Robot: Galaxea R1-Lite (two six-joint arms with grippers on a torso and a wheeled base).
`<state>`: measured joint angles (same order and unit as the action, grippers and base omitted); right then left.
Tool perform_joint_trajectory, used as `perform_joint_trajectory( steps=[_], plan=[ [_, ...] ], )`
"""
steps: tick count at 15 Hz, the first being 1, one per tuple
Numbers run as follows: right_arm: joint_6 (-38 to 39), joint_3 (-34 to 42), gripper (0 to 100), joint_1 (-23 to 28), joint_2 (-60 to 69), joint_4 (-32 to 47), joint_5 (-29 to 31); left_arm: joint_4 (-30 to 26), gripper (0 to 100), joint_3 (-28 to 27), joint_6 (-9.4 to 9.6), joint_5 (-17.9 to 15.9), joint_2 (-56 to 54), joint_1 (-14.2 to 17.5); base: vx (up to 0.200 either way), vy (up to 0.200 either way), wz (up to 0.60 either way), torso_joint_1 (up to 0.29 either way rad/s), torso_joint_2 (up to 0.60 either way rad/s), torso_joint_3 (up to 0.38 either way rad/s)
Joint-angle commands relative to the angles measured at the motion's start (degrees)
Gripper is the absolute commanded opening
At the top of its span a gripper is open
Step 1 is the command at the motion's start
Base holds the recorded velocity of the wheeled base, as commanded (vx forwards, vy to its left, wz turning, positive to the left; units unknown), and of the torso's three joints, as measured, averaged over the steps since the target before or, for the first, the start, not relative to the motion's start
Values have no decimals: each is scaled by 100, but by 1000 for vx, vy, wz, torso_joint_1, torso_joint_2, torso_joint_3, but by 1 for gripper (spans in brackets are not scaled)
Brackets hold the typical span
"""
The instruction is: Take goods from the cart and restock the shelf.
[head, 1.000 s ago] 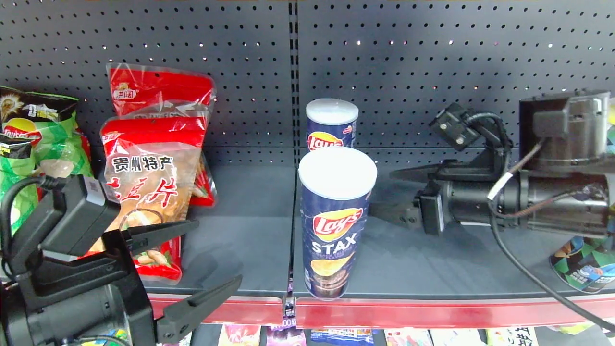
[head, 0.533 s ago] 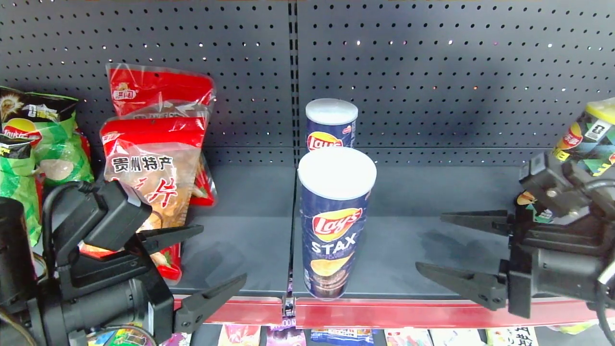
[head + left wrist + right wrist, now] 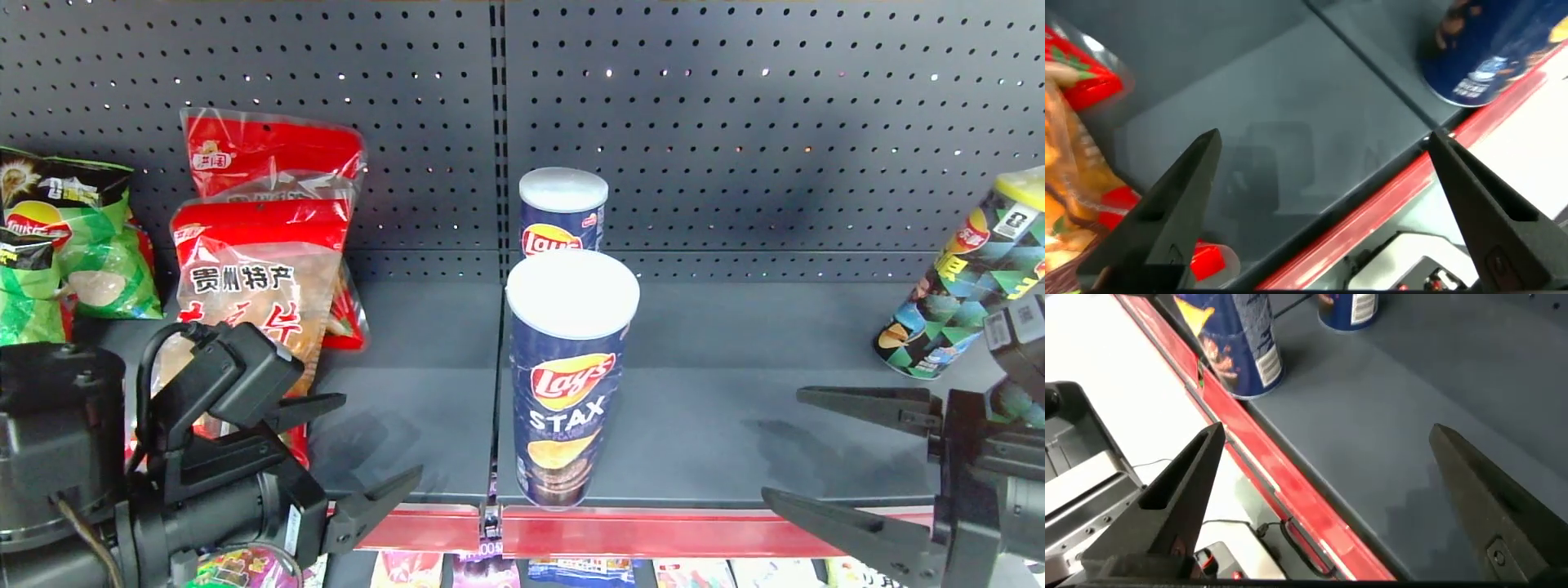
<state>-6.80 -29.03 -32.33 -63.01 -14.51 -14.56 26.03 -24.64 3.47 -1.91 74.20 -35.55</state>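
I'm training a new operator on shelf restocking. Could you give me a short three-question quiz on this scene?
1. True or false: the right gripper holds a can.
2. How many blue chip cans stand on the shelf? A one, B two, C three.
3. Fill in: the multicoloured can at the shelf's right end is ____ (upright or tilted).
Key: 1 false; 2 B; 3 upright.

Left arm (image 3: pixel 57 441): sat low at the left; left gripper (image 3: pixel 382 434) angled rightward, black tapered fingers (image 3: pixel 302 406) spread wide, nothing held. Right arm (image 3: pixel 1008 498): sat low at the right; right gripper (image 3: pixel 781 443) pointed leftward, likewise parted and empty.
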Motion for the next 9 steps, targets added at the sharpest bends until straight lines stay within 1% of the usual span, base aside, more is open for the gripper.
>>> perform_joint_trajectory(
  steps=[1, 3, 5, 6, 8, 9],
  plan=[
    [3, 99, 100, -1, 0, -8, -3, -1, 100, -6, 4, 16, 112, -101, 0, 0, 0, 0, 0, 0],
    [21, 134, 100, 7, -9, -8, -3, -1, 100, 3, 4, 227, 156, -198, 0, 0, 0, 0, 0, 0],
    [39, 108, 100, 16, -106, -8, -3, -1, 100, 3, 4, 508, 94, -225, 0, 0, 0, 0, 0, 0],
    [65, 108, 100, 16, -115, -8, -3, -1, 100, -6, 4, 569, 129, -216, 0, 0, 0, 0, 0, 0],
    [188, 99, 100, 16, -159, -8, -3, -1, 100, 3, 22, 578, 235, -251, 0, 0, 0, 0, 0, 0],
    [206, 64, 100, 34, -220, -8, -3, -1, 100, -6, 92, 578, 332, -268, 0, 0, 0, 0, 0, 0]
  ],
)
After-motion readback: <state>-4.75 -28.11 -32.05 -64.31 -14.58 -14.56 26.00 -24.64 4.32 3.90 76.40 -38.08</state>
